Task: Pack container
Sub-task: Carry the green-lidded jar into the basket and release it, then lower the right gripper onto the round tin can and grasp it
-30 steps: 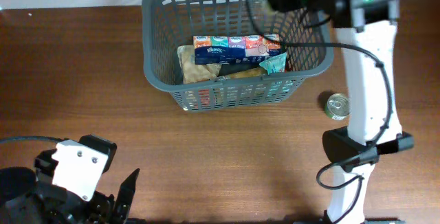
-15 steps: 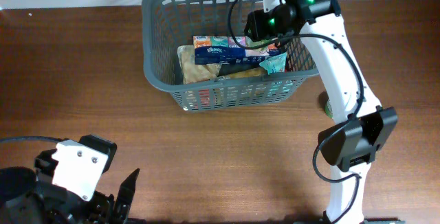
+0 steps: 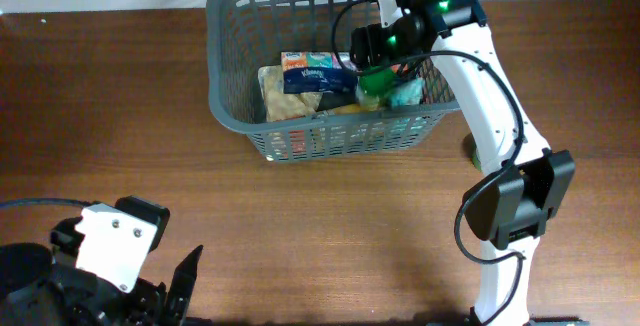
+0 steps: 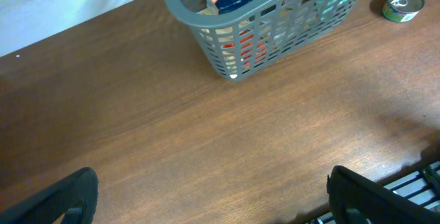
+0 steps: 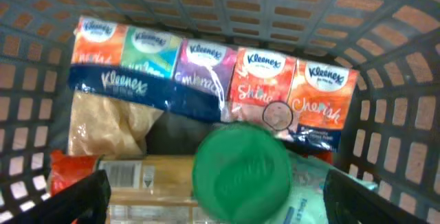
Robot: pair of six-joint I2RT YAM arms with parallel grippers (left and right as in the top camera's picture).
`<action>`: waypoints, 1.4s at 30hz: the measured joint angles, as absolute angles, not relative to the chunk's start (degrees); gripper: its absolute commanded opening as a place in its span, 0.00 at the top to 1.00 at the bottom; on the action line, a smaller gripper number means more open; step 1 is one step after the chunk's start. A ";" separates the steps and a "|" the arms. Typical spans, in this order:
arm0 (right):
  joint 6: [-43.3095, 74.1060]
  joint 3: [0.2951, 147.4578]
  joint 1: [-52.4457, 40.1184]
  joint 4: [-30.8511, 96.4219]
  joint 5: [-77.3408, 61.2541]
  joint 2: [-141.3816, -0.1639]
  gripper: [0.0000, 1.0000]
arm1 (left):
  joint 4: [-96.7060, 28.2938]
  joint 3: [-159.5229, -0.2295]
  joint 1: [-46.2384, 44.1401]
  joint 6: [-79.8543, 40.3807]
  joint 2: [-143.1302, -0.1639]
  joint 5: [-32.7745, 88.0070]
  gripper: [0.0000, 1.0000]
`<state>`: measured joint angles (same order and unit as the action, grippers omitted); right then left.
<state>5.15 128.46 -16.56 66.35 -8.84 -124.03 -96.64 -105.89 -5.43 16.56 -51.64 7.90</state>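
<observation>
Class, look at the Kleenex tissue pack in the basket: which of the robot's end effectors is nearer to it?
Right. The right end effector hangs over the container, just above the Kleenex pack; the left end effector is far off, over the table.

Stuff in the basket (image 3: 330,138): a five-pack of Kleenex pocket tissues (image 5: 210,80) lying flat, wrappers side by side in orange, green, purple and orange again. A green round lid (image 5: 240,172) overlaps its lower edge. There's a tan crinkly bag (image 5: 113,124) under the pack's left end, a yellowish box with a barcode (image 5: 148,176) below that, and a teal packet (image 5: 313,189) on the right. Outside it, a small tin can (image 4: 403,4) stands alone on the brown wooden table (image 4: 206,135).
</observation>
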 measured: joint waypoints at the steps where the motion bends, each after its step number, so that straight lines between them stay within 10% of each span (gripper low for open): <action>1: 5.34 129.25 -16.56 67.22 -8.86 -124.03 0.06 | -96.66 -105.89 -5.43 16.56 -51.64 7.90 0.01; 15: 5.30 159.92 -6.46 86.56 -0.51 -115.37 0.04 | -96.66 -105.89 -5.43 16.56 -51.64 7.90 0.01; 28: 5.41 159.65 3.79 93.19 1.30 -113.51 0.03 | -96.64 -105.89 -5.43 16.56 -51.64 7.90 0.01; 42: 9.23 88.40 5.85 61.67 7.75 -83.79 0.00 | -96.66 -105.93 -5.43 16.56 -51.64 7.90 0.01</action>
<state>9.23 88.40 5.85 61.67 7.75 -83.79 -96.66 -105.93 -5.43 16.56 -51.64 7.90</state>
